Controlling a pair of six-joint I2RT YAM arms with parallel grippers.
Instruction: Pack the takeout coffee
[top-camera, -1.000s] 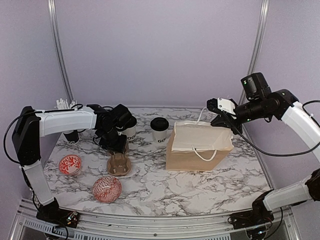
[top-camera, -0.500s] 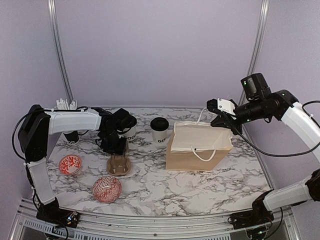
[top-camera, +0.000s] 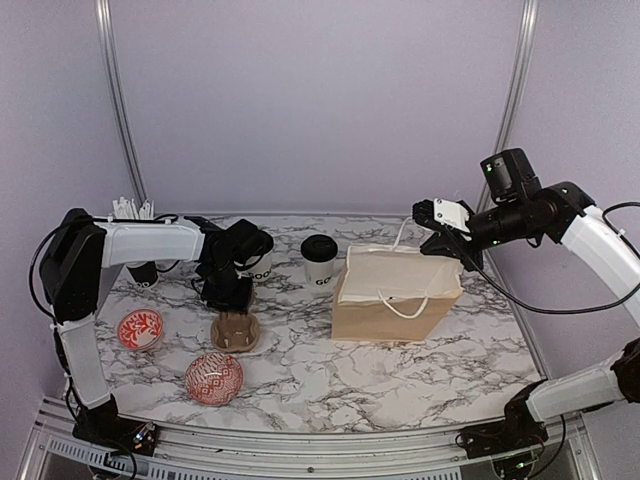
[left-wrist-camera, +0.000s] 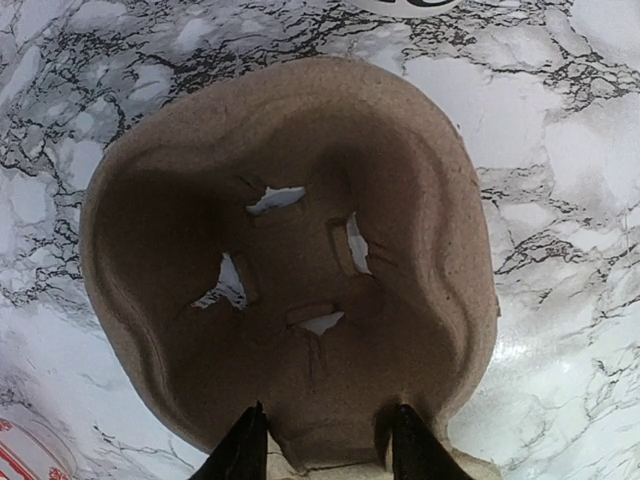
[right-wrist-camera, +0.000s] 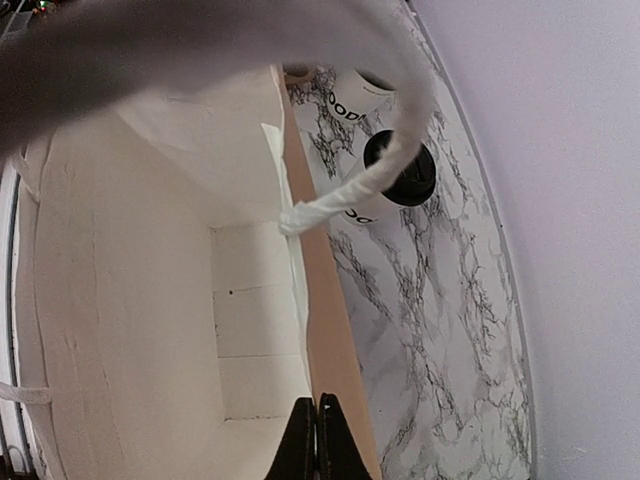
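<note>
The left gripper, fingers spread apart, straddled the narrow middle of the brown moulded-pulp two-cup carrier, which lay flat on the white marble table. A white paper cup with a round black lid stood behind, between the carrier and the tall tan paper bag, touching neither. The right gripper, fingers pressed together, pinched the bag's far-right rim, its mouth gaping upward. A broad strip of marble separated carrier from bag.

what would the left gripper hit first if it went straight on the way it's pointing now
The brown moulded-pulp two-cup carrier. The left gripper points straight down at it, jaws apart at its narrow middle; the remaining gap is unclear.
</note>
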